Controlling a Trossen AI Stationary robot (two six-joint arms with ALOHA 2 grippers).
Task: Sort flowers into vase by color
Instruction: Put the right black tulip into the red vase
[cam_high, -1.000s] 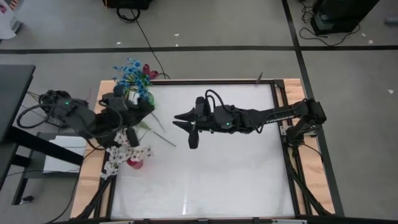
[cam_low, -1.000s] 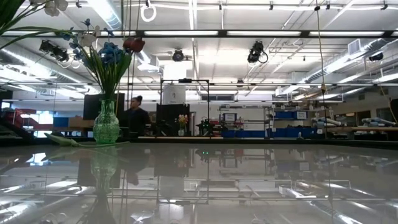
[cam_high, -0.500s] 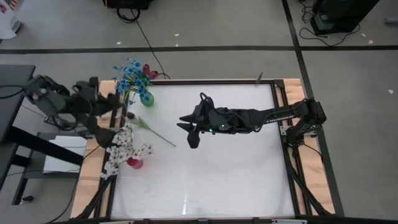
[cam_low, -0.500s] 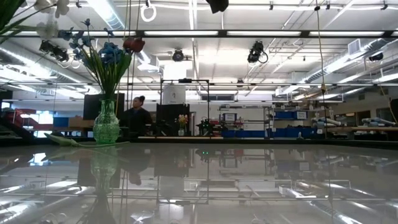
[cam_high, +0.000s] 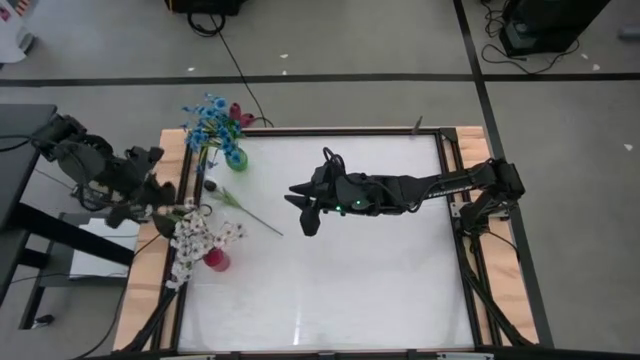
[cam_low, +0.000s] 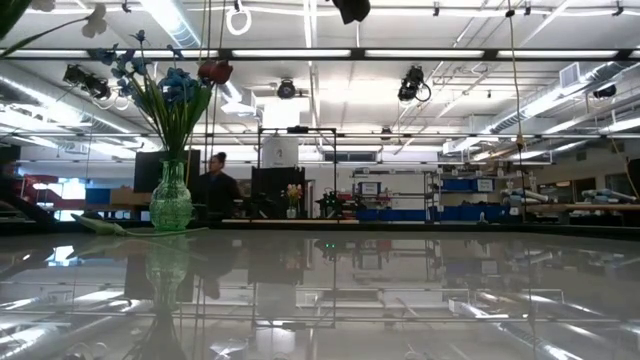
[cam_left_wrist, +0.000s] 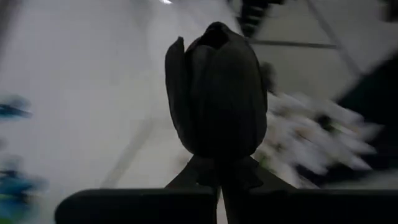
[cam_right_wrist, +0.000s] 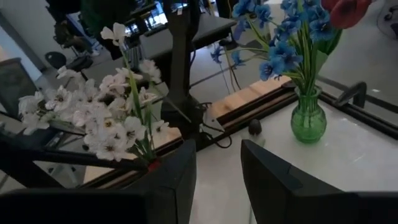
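White counter, flowers gathered along its left edge: your left tool is clamped on a dark bloom, your right tool waits half-open.

You've got the left tool (cam_high: 150, 195) off the counter's (cam_high: 340, 290) left edge beside the white bunch in the red vase (cam_high: 216, 260), pinching the stem right under that dark flower (cam_left_wrist: 214, 93). The right tool (cam_right_wrist: 217, 168) hangs mid-counter, holding nothing. One leafy stem (cam_high: 245, 212) lies loose near the green vase (cam_high: 236, 159) of blue flowers (cam_high: 208, 115). Expect it light, thin and springy, heads easily crushed, so take it low on the stem.
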